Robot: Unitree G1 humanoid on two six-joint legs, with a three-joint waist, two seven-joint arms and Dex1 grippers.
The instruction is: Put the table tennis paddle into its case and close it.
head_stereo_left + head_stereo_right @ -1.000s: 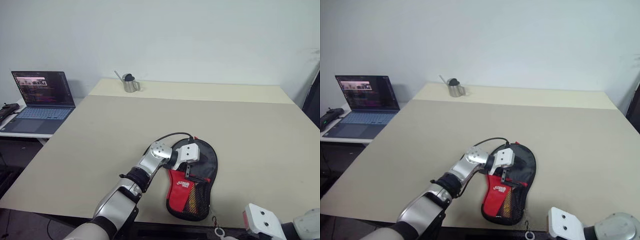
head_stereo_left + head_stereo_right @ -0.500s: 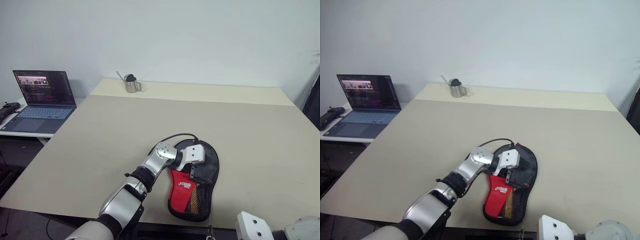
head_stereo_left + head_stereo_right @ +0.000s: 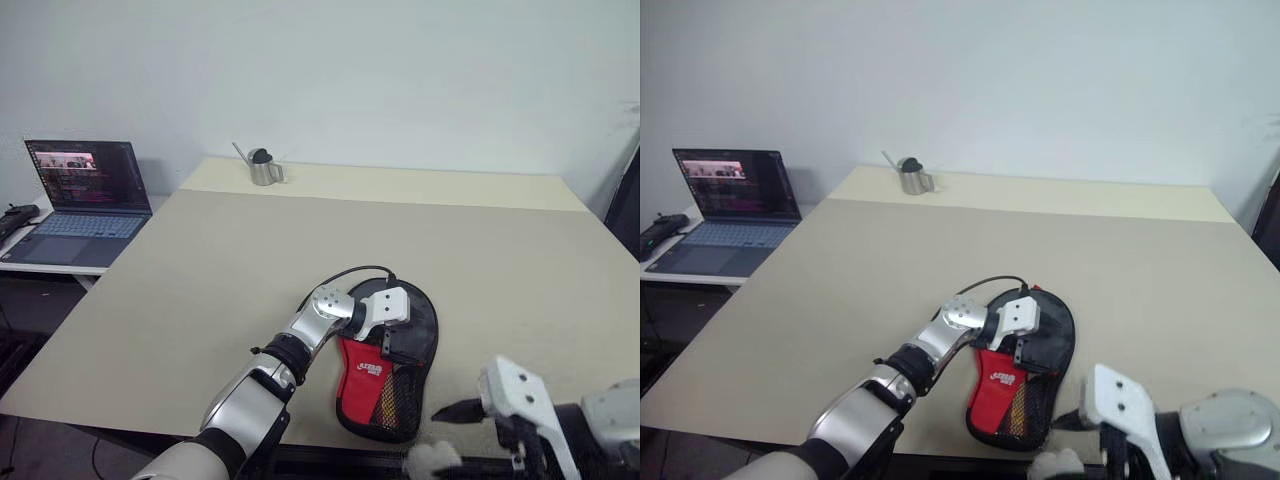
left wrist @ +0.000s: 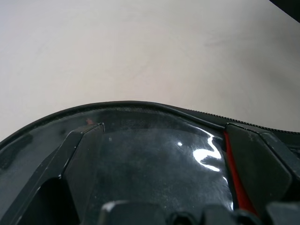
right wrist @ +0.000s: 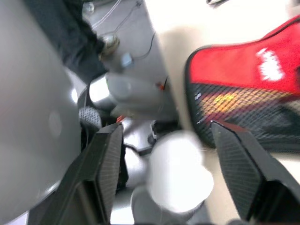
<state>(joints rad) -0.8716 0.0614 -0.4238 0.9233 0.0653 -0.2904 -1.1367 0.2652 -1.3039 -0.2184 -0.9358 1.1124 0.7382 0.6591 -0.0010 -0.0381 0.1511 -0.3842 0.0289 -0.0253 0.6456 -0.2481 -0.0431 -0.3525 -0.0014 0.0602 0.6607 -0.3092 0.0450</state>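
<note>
1. A soft, paddle-shaped black fabric case with a red narrow end, a white logo and a black mesh pocket lies flat on the wide beige table, close to the table's near edge, its narrow end pointing toward that edge.
2. The left gripper rests over the round black part of the case, its white housing above the fabric and its black fingers spread wide apart with nothing clamped between them.
3. In the left wrist view, a glossy black rounded surface sits between those spread fingers, with a thin line of red along one side; whether this is the table tennis paddle's rubber face or the case's own panel I cannot tell.
4. The paddle itself cannot be made out as a separate thing in the head views.
5. The right gripper hangs just off the table's near edge, beside the narrow red end of the case, its two black fingers standing apart.
6. A white fluffy charm sits in the gap between those fingers, blurred; neither finger is pressed onto it.
7. A small metal watering can with a thin spout stands at the far side of the table.
8. An open laptop sits on a separate low desk off to the left.
</note>
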